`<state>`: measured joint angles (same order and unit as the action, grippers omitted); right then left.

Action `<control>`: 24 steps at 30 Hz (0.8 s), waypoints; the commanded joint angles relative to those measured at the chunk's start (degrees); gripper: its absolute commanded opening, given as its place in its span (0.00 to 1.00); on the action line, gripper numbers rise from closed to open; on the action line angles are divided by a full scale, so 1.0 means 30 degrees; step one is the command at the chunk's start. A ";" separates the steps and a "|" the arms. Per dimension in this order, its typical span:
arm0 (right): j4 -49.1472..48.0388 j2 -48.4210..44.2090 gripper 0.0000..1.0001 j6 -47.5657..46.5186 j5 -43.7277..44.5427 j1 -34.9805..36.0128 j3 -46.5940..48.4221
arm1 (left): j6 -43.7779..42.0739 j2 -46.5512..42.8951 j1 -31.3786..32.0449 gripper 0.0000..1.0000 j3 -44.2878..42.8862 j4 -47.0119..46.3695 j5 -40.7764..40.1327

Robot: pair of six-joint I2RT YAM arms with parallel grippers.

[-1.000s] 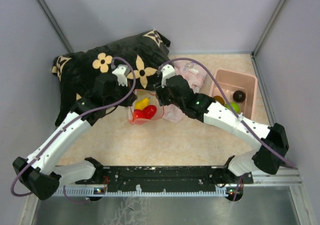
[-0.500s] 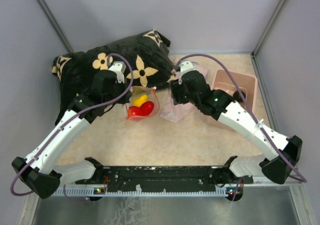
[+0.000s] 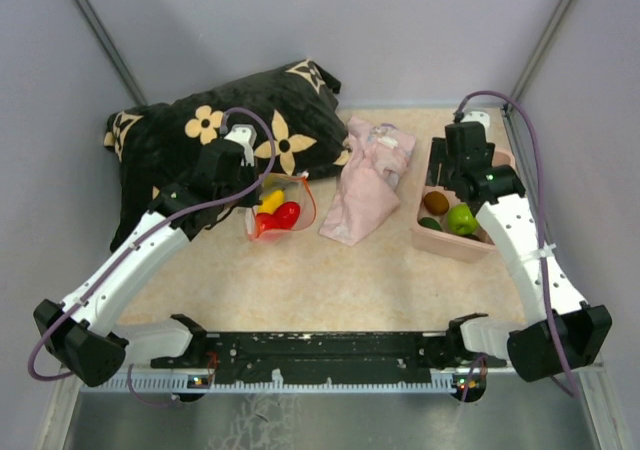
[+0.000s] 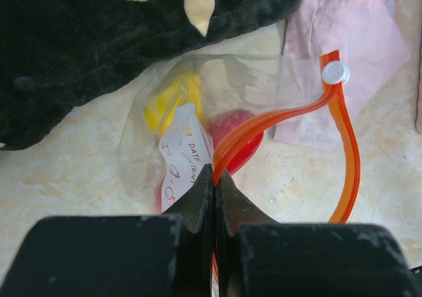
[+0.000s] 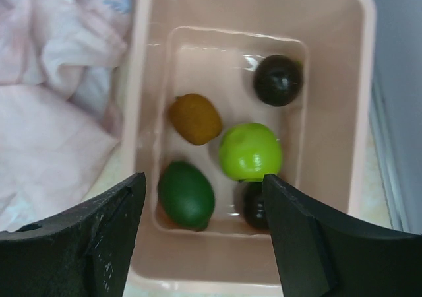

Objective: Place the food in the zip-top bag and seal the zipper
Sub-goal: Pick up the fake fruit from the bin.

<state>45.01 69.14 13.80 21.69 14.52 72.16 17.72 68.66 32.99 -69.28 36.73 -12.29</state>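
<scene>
Left gripper (image 4: 214, 176) clamps the zipper (image 4: 232, 140) of the zip-top bag (image 4: 231, 86); white label (image 4: 184, 148) at its eleven o'clock reads "DATE". Right gripper (image 5: 201, 185) gapes above the pink bin (image 5: 356, 79)

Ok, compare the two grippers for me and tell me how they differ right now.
The left gripper is shut, pinching the orange zipper of the clear bag. The right gripper is open and holds nothing. The left one is at the bag, next to the black pillow. The right one hangs over the pink bin, with loose fruit below its fingers. Both are black two-finger grippers.
</scene>
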 commanded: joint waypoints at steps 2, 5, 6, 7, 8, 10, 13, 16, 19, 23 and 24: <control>-0.2602 0.1396 0.75 -0.0931 0.1848 -0.2229 -0.0876 | -0.0254 -0.0212 -0.0098 0.00 0.0581 -0.0822 0.0129; -0.4002 0.2517 0.75 -0.1336 0.1928 -0.3218 -0.1214 | -0.0406 -0.0200 -0.0121 0.00 0.0647 -0.0875 0.0259; -0.4567 0.2952 0.75 -0.1413 0.1908 -0.3492 -0.1251 | -0.0428 -0.0211 -0.0128 0.00 0.0679 -0.0898 0.0275; -0.4896 0.3383 0.76 -0.1456 0.1818 -0.3732 -0.1237 | -0.0427 -0.0212 -0.0139 0.00 0.0694 -0.0919 0.0262; -0.5128 0.3895 0.77 -0.1450 0.1616 -0.3959 -0.1100 | -0.0448 -0.0234 -0.0152 0.00 0.0729 -0.0940 0.0261; -0.5539 0.4921 0.78 -0.1424 0.1538 -0.4338 -0.0777 | -0.0456 -0.0241 -0.0223 0.00 0.0782 -0.0966 0.0275; -0.6214 0.6286 0.81 -0.1483 0.1569 -0.4943 -0.0401 | -0.0629 -0.0287 -0.0378 0.00 0.0985 -0.1116 0.0738; -0.6598 0.7529 0.86 -0.1605 0.1393 -0.5573 -0.0123 | -0.0895 -0.0293 -0.0812 0.00 0.1102 -0.1328 0.1190; -0.7415 0.8301 0.89 -0.1786 0.0962 -0.5997 -0.0351 | -0.0985 -0.0215 -0.1320 0.00 0.0952 -0.1387 0.1859; -0.8195 0.9621 0.91 -0.2088 0.0411 -0.6419 -0.0413 | -0.0934 -0.0185 -0.1901 0.00 0.1243 -0.1600 0.2892; -0.8342 0.9882 0.91 -0.2130 0.0276 -0.6529 -0.0411 | -0.0907 -0.0183 -0.1976 0.00 0.1325 -0.1604 0.3032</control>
<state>25.21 96.18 8.86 24.08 -3.88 68.58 15.55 68.60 28.34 -66.30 34.00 -6.90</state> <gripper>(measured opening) 0.907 0.008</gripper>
